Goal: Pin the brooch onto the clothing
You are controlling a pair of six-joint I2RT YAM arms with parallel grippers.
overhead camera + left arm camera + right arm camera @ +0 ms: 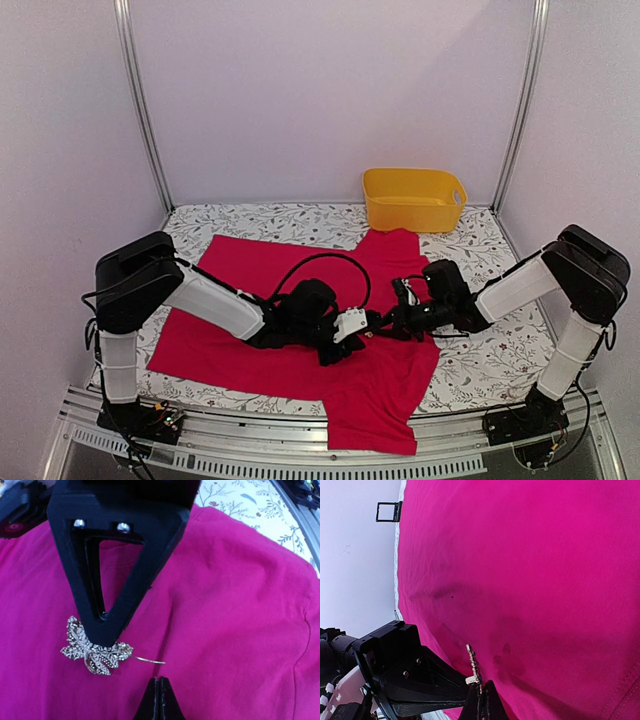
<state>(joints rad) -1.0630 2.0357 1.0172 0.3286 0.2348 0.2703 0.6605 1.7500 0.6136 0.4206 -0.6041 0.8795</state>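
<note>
1 brooch on 1 red T-shirt; R tool clamped on brooch, L tool fingers together, nr pin.

The red T-shirt lay spread on the floral tablecloth, with one end hanging over the near table edge. Above the shirt's middle the left gripper and the right gripper nearly met tip to tip, low over the fabric, and their jaws were shut. A yellow basket stood just beyond the shirt's far right end.
</note>
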